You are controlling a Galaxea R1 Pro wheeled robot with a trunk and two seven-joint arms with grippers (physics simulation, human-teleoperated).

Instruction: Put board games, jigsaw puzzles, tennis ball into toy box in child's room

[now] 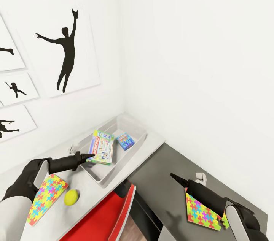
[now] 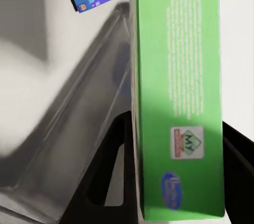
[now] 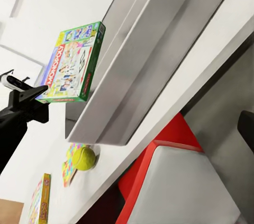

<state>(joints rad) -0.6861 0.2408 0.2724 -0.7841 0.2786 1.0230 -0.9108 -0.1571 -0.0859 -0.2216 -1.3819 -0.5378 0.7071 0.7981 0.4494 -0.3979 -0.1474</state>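
Holding the pale green board game (image 1: 101,147) by its near edge, the left gripper (image 1: 84,156) is clamped; the stiff, light box hangs over the toy box (image 1: 131,152) at centre frame.

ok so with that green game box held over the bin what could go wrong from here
The left gripper pinches the pale green board game by one edge only, so it could twist or slip and land on the toy box rim. Dropped flat, it may cover the blue board game. The tennis ball nearby could roll if bumped.

red chair (image 1: 110,214) below the desk; small white object (image 1: 201,178).
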